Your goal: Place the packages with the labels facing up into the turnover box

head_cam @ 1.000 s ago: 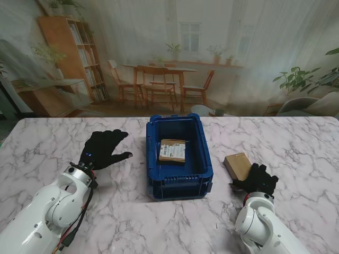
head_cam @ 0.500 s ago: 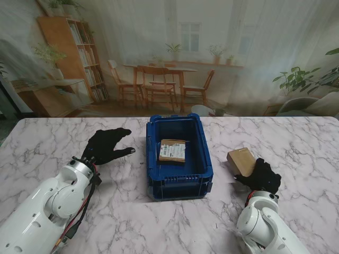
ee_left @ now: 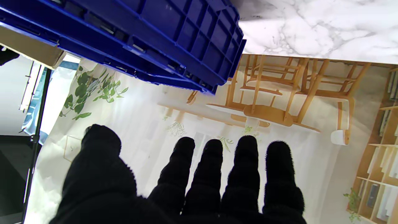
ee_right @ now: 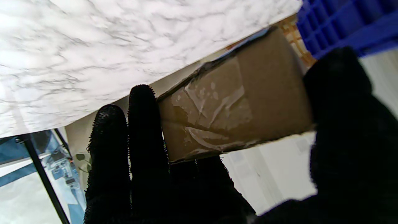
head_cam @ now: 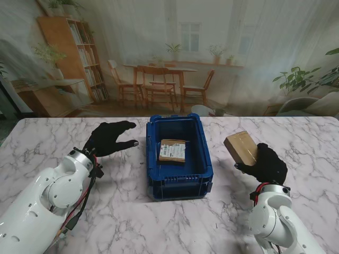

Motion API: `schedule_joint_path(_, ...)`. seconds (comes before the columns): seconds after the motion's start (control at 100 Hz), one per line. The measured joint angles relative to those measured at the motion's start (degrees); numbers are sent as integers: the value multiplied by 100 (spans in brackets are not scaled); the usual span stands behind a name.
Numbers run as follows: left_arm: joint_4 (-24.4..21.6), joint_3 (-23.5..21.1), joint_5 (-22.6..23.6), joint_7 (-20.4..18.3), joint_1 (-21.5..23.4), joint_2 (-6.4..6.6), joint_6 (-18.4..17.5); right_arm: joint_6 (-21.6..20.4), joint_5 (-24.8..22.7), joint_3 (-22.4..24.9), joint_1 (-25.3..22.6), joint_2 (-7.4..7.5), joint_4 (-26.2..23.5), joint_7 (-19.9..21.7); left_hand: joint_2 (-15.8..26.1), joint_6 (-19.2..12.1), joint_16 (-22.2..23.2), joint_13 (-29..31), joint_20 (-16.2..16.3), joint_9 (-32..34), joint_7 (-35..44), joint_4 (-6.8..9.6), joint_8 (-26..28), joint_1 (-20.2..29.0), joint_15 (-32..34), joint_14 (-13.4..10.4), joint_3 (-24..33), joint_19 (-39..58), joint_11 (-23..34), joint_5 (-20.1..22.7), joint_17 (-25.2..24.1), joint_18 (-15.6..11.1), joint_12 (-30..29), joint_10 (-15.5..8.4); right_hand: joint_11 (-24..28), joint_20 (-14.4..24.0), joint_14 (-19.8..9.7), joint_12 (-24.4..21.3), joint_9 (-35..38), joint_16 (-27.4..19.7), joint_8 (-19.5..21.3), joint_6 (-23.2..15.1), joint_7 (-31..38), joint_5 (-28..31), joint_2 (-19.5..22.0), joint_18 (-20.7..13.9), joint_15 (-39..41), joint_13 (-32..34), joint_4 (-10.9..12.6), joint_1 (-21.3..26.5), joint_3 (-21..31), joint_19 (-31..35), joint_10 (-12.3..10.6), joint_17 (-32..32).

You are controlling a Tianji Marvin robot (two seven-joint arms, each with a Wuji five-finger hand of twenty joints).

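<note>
Left arm: white forearm comes up from the near-left corner, angled toward the table's middle. Left hand, in a black glove, hovers just left of the blue plastic turnover box, palm down, holding nothing. Fingers extended and a little apart, thumb splayed toward the box; wrist view shows 4 fingers side by side with the box's ribbed wall ahead of them.

Box sits mid-table on the white marble tabletop. Inside it, 1 flat brown cardboard package with a white printed label lies label up, on the floor toward the far half.

Right arm: rises from the near-right corner, wrist lifted. Right hand, black glove, is closed around a plain brown cardboard package, held tilted above the table, right of the box and apart from it. Right wrist view: fingers on 1 side, thumb on the opposite side, clear tape across the face shown. No label on the faces in view.
</note>
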Motion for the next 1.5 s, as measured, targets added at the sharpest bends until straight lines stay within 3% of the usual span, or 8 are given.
schedule_joint_path(0.21,-143,7,89,11,-87,9,-258,-280,1,157,-226,90,-743,449,0,-52,-4,0,-1,-36,0,0,0,140,-40,-108,0,-212,0,-2,-20,5,0,-58,0,1,0,0,6,58,-1,0,0,4,-17,11,-1,26,0,0,0,57,1,56)
schedule_joint_path(0.4,-261,65,143,-6,-187,20,-407,-543,115,143,-258,145,-1202,692,-3,-133,-423,-103,-139,-538,-10,0,0,213,-312,-361,0,-577,-237,-151,-33,5,-385,-221,-10,1,1,-1,62,79,-1,0,49,9,-52,19,-1,80,-1,0,0,105,8,123)
schedule_joint_path(0.46,-298,83,179,-35,-223,28,-459,-609,197,118,-257,157,-1329,769,-97,-199,-551,-215,-192,-823,-182,0,-14,280,-363,-470,-8,-719,-350,-471,-40,-7,-554,-288,-10,1,2,-1,64,88,-2,0,49,10,-52,23,0,103,-1,0,0,108,10,128)
schedule_joint_path(0.66,-285,227,528,430,-377,33,-818,-643,533,-167,-138,226,-1589,1244,-555,-217,-641,-389,-214,-1582,-849,148,-548,497,-395,-711,7,-790,-439,-1686,-31,-300,-780,-309,-11,2,4,-1,70,143,-3,0,50,10,-52,89,-1,149,-1,0,0,173,19,193)
schedule_joint_path(0.89,-293,222,685,106,-559,45,-1353,-627,919,-567,141,272,-1667,1744,-908,-194,-771,-383,-215,-1790,-965,151,-1863,395,-397,-925,2,-790,-438,-1750,-29,-495,-890,-385,-12,2,9,-1,75,151,-3,0,50,12,-52,92,137,211,-2,0,0,177,26,203)
schedule_joint_path(1.04,-306,254,1215,95,-698,116,-1538,-554,985,-707,306,313,-1753,2098,-911,-194,-777,-384,-215,-1862,-965,150,-1881,395,-431,-988,2,-770,-426,-1750,-27,-508,-891,-464,-29,2,9,-1,77,152,-3,0,50,12,-52,95,137,213,-2,0,0,178,28,207)
schedule_joint_path(1.34,-205,482,1153,85,-906,166,-1821,-422,1360,-867,580,369,-1799,2423,-977,-278,-784,-443,-214,-1928,-965,151,-1881,391,-455,-1060,2,-762,-281,-1750,-28,-632,-892,-609,-34,2,10,9,80,210,-3,0,50,12,-53,152,140,216,-2,0,0,179,32,207)
schedule_joint_path(1.5,-195,613,1118,78,-946,166,-1872,-423,1410,-900,666,369,-1784,2472,-1066,-426,-785,-443,-211,-1928,-573,151,-741,387,-455,-1098,5,-738,-201,-1756,-27,-639,-895,-840,-36,2,12,16,81,211,-3,0,50,12,-55,153,140,218,-2,0,0,179,34,218)
